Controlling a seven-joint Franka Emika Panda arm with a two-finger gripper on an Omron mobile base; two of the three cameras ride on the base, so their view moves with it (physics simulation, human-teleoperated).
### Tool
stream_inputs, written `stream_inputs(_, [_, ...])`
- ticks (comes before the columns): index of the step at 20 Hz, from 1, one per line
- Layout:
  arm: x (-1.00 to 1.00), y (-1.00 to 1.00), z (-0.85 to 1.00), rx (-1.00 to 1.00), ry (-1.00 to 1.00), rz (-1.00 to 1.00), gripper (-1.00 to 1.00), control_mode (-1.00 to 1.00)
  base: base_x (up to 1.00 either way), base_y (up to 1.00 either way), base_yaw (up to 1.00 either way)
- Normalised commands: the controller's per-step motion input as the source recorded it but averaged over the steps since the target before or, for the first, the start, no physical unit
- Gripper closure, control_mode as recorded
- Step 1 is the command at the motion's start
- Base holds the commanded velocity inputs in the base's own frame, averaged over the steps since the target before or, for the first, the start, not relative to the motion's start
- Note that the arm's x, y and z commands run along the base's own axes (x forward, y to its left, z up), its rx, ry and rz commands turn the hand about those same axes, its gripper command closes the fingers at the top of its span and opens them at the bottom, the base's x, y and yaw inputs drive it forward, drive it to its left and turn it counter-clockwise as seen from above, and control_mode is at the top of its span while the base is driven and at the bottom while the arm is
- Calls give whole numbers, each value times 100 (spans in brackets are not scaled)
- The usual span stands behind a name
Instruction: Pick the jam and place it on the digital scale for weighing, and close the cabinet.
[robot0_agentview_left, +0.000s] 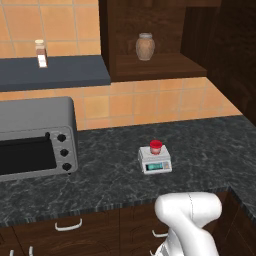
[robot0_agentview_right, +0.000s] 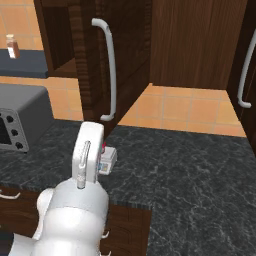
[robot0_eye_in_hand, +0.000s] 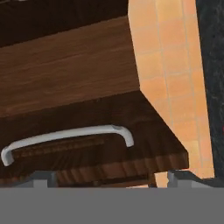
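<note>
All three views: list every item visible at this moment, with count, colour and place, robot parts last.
Tiny red-lidded jam jar: one, red, on the scale's top plate.
Small light-grey digital scale: one, greenish display, on the dark marbled counter.
Dark brown wooden wall cabinet: one, above the counter, door standing open, long silver bar handle.
Brown-beige jar: one, inside the open cabinet.
White-labelled spice bottle: one, on the dark blue-grey shelf, at left.
Large grey toaster oven: one, left on the counter.
Lower drawers: brown, curved pale handles, below the counter.
White robot arm: one, rising in front of the counter.
Hand: one, grey fingertips open, facing the door handle.
</note>
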Motion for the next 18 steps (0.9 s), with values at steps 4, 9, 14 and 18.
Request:
stream_inputs(4, [86, -1, -10, 14, -3, 18, -100, -100, 0, 0, 0])
stream_inputs(9, [92, -16, 0, 14, -2, 21, -100, -100, 0, 0, 0])
stream_inputs(14, [77, -35, 2, 21, 0, 22, -100, -100, 0, 0, 0])
stream_inputs(18, [27, 11, 19, 13, -5, 23, -100, -100, 0, 0, 0])
